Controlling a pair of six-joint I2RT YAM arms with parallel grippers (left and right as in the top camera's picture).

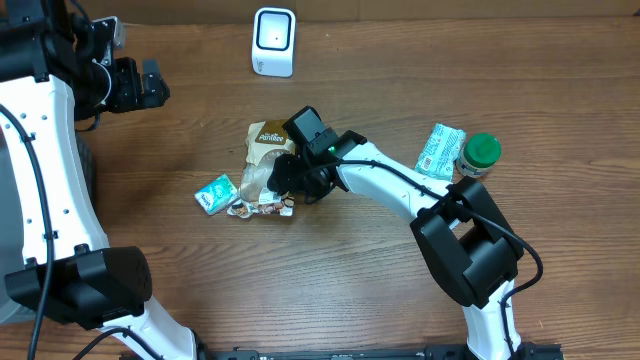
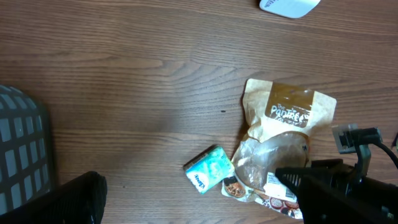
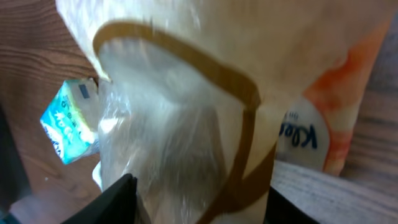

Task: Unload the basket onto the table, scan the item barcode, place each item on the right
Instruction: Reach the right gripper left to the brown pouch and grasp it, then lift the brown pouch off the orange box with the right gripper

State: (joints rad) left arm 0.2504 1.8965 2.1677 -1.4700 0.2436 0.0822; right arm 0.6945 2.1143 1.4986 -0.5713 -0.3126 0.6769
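Right hand [image 1: 285,176]: straddling bag [image 1: 267,138] on desk [image 1: 400,60]; clamped or not, cannot tell.
Left hand [image 1: 150,84]: standing wide apart, idling.
Progress: probably only grasping; lifting to scanner [image 1: 273,40] remaining.

The brown pouch [image 1: 266,140] has a clear window and a white brand print. It lies crumpled near the middle of the bench [image 1: 160,230]. The white scanner [image 1: 273,40] stands upright, well apart, behind it.
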